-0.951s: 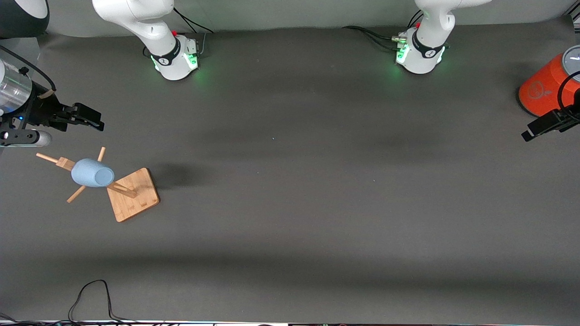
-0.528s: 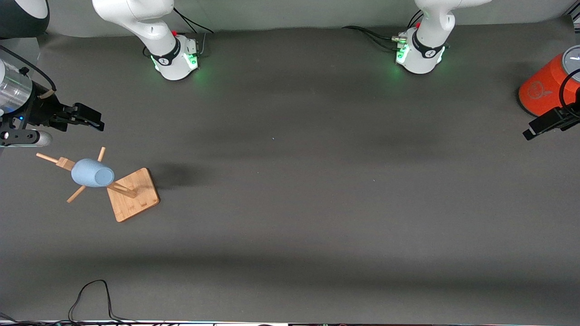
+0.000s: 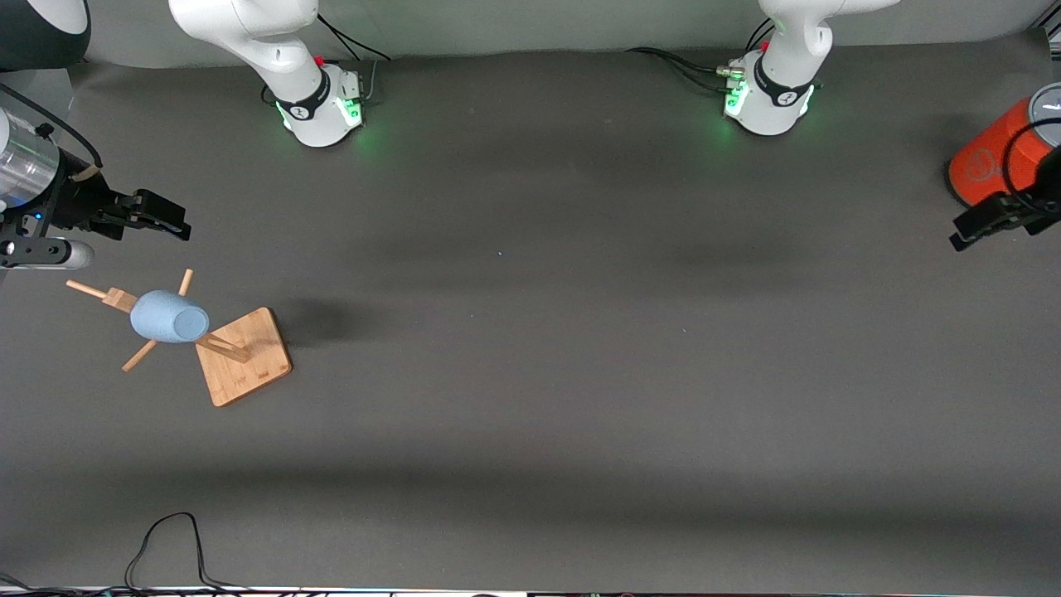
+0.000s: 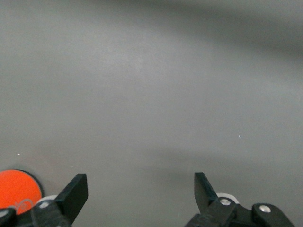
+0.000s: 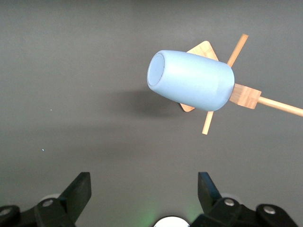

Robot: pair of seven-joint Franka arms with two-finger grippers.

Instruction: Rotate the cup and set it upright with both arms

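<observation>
The cup [image 3: 169, 317] hangs tilted on a peg of the wooden rack [image 3: 240, 356] at the right arm's end of the counter [image 3: 530, 373]. The right pincer [image 3: 157, 217], jaws wide, hovers near it; the left pincer [image 3: 982, 225], apparently wide too, waits beside the orange cylinder [image 3: 990, 157]. Nothing gripped yet: next, reach in and take the cup.

Robot lab, staged test bench. Worktop [image 3: 530, 398] draped in plain dark grey cloth. Two white arms bolted along one edge, bases [image 3: 327, 104] glowing green, cables [image 3: 675, 62] trailing off them. Loose black cable [image 3: 166, 547] at the camera-side edge. Only props: wooden peg stand [image 3: 240, 356], orange cylinder [image 3: 990, 162].
</observation>
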